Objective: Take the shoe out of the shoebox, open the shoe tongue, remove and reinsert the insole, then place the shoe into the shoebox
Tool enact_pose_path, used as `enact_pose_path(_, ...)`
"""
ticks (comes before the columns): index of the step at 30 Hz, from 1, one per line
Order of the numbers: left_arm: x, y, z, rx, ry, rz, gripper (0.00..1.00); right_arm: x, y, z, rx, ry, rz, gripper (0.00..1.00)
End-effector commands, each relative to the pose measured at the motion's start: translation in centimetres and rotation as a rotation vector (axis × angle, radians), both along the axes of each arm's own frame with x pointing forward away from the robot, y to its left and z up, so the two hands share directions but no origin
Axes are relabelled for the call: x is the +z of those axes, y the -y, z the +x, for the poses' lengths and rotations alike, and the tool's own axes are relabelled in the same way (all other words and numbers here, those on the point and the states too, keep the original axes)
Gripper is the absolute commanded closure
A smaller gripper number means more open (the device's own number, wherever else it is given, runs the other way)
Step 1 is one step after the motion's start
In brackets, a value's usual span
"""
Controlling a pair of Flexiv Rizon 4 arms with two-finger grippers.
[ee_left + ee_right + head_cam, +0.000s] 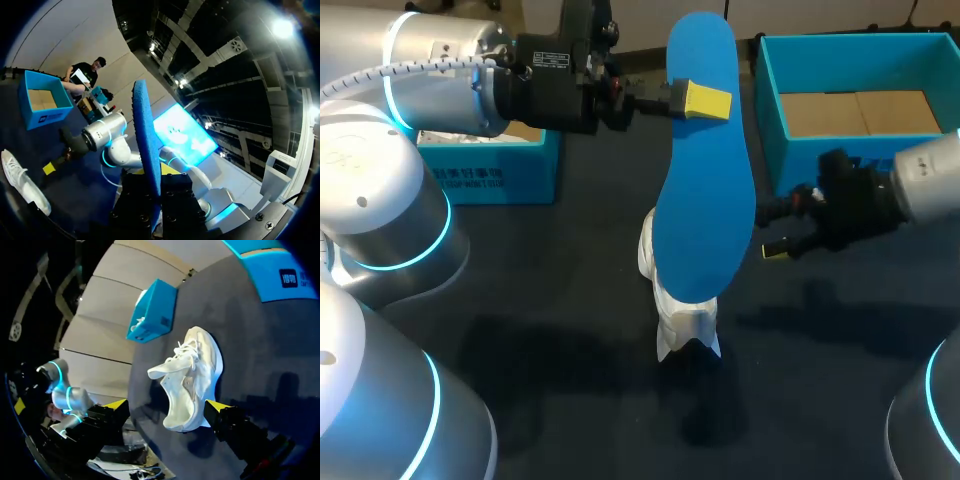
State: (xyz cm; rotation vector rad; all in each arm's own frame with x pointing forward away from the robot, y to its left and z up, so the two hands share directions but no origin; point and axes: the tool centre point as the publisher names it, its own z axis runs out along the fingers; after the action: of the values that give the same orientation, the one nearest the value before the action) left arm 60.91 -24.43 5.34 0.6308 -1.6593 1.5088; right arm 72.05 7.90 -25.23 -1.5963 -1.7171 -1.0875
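Observation:
A long blue insole (705, 190) hangs high above the table, and my left gripper (705, 101) is shut on its upper part. In the left wrist view the insole (145, 130) stands edge-on between the left gripper's (152, 172) fingers. The white shoe (682, 322) rests on the dark table under the insole, partly hidden by it. My right gripper (778, 232) hangs open and empty just right of the shoe. In the right wrist view the shoe (192, 377) lies ahead of the right gripper (166, 405), between its spread yellow tips. The open blue shoebox (770, 120) stands at the back right.
A second blue box (495, 165) with white paper in it sits at the back left, behind my left arm. It shows beyond the shoe as the blue box (152, 310) in the right wrist view. The dark table (570, 330) spreads around the shoe.

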Motion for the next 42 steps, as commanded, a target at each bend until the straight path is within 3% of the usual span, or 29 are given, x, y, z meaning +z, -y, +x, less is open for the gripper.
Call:
enact_pose_path(1,-0.1,0.0,-0.1,0.002,-0.001,-0.003,1.00,0.0,1.1,-0.9,-0.013,-0.010,0.187,0.00)
enact_pose_path(14,-0.1,0.0,-0.1,0.002,-0.001,-0.003,1.00,0.2,0.8,-0.8,0.001,-0.004,0.218,0.00)
enact_pose_path(24,-0.1,0.0,-0.1,0.002,-0.001,-0.003,1.00,5.6,0.5,0.3,-0.054,-0.030,0.299,0.00)
enact_pose_path(33,-0.1,0.0,-0.1,0.002,-0.001,-0.003,1.00,9.9,0.8,1.1,-0.010,-0.068,0.357,0.00)
enact_pose_path(42,-0.1,0.0,-0.1,0.002,-0.001,-0.003,1.00,10.4,0.8,1.4,-0.003,-0.081,0.350,0.00)
